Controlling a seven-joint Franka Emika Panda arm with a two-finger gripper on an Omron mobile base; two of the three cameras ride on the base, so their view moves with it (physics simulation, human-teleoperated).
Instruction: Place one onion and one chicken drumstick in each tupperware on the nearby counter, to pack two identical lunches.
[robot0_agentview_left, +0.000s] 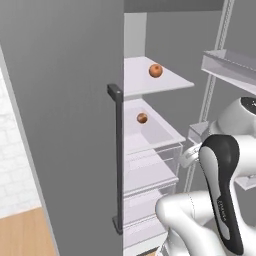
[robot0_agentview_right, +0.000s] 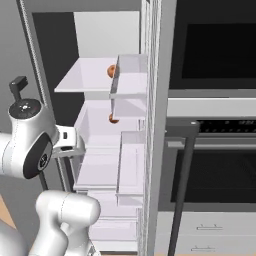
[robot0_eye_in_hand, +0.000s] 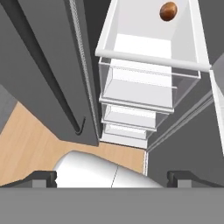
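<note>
Two onions lie inside an open fridge. One onion (robot0_agentview_left: 155, 70) (robot0_agentview_right: 111, 71) rests on the upper white shelf (robot0_agentview_left: 165, 82). The other onion (robot0_agentview_left: 142, 118) (robot0_agentview_right: 113, 119) (robot0_eye_in_hand: 168, 11) sits on the shelf below, toward its back. My gripper (robot0_eye_in_hand: 114, 178) is open, its two dark fingertips (robot0_eye_in_hand: 46, 177) wide apart with nothing between them. It hovers in front of the fridge and looks down over the lower shelf and the drawers, well short of the onion. The chicken drumstick, the tupperware and the counter are out of view.
The grey fridge door (robot0_agentview_left: 65, 125) with its dark vertical handle (robot0_agentview_left: 118, 160) stands open on the left. Door bins (robot0_agentview_right: 131, 80) hang on the right side. Clear drawers (robot0_eye_in_hand: 140, 94) stack below the shelves. A dark oven (robot0_agentview_right: 215, 165) with a bar handle is on the right.
</note>
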